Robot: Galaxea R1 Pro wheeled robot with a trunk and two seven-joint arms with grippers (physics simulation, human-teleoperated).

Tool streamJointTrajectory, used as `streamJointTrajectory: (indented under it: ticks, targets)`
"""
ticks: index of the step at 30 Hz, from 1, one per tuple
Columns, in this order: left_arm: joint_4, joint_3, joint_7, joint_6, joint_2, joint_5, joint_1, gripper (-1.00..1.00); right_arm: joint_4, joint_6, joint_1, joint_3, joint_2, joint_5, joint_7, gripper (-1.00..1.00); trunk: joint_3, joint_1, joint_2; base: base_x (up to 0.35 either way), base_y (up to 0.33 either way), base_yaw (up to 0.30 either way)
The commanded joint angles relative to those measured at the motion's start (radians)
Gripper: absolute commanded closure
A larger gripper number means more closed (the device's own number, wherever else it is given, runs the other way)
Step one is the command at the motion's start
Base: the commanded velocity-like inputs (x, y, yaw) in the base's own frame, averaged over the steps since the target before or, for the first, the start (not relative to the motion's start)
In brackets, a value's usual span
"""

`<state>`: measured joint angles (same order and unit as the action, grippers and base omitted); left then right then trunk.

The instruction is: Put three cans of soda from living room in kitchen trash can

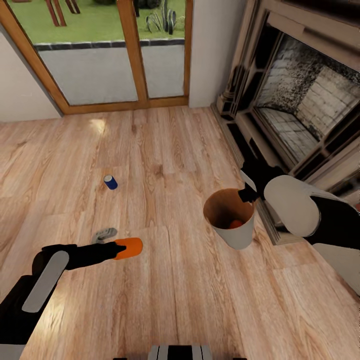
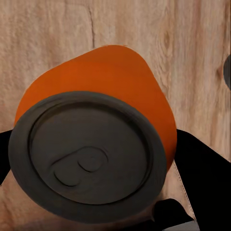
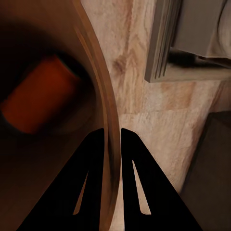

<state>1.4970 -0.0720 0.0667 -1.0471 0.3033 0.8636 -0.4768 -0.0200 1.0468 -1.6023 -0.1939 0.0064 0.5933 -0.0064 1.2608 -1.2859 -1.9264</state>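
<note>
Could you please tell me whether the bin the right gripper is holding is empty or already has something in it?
Not empty: an orange can lies at the bottom of the bin, also seen inside it from the right wrist.

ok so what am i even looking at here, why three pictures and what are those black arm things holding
It is a simulated two-armed robot. The big picture looks down from its head over a wood floor by a fireplace. The other two come from cameras by each gripper. The left gripper holds an orange can, seen end-on in its wrist picture. The right gripper pinches the rim of a pale bin; another orange can lies inside. A blue can lies on the floor.
</note>
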Motion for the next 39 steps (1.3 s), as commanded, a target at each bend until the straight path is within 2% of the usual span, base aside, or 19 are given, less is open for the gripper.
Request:
streamJointTrajectory:
  ticks: [1,9,13,15,19,25,31,39]
  targets:
    - [0.003,0.001,-0.001,0.000,0.002,0.005,0.000,1.00,-0.002,0.000,0.005,0.005,0.003,0.004,0.002,1.00,-0.003,0.004,0.007,0.000,0.000,0.000]
    - [0.037,0.004,0.000,0.000,0.009,0.125,-0.003,1.00,-0.006,0.000,0.060,0.006,0.019,0.005,-0.015,1.00,-0.028,0.035,0.063,0.000,0.000,0.000]
    - [0.045,0.004,0.001,0.000,0.009,0.156,-0.004,1.00,-0.006,-0.002,0.077,0.005,0.039,0.004,-0.084,1.00,-0.041,0.050,0.091,0.000,0.000,0.000]
    - [0.051,0.004,0.001,0.000,0.009,0.177,-0.005,1.00,-0.007,-0.009,0.092,0.004,0.055,0.003,-0.147,1.00,-0.047,0.058,0.105,0.000,0.000,0.000]
    - [0.057,0.003,0.001,0.000,0.008,0.219,-0.008,1.00,-0.007,-0.042,0.107,0.004,0.072,0.003,-0.204,1.00,-0.060,0.073,0.133,0.000,0.000,0.000]
    - [0.060,0.002,0.002,0.000,0.007,0.267,-0.010,1.00,-0.008,-0.057,0.115,0.004,0.083,0.002,-0.239,1.00,-0.079,0.096,0.175,0.000,0.000,0.000]
    - [0.064,0.003,0.004,0.000,0.001,0.374,-0.021,1.00,-0.007,-0.061,0.122,0.004,0.104,0.002,-0.297,1.00,-0.097,0.119,0.217,0.000,0.000,0.000]
    - [0.067,0.003,0.004,0.000,-0.004,0.449,-0.034,1.00,-0.007,-0.063,0.141,0.004,0.115,0.002,-0.310,1.00,-0.122,0.150,0.273,0.000,0.000,0.000]
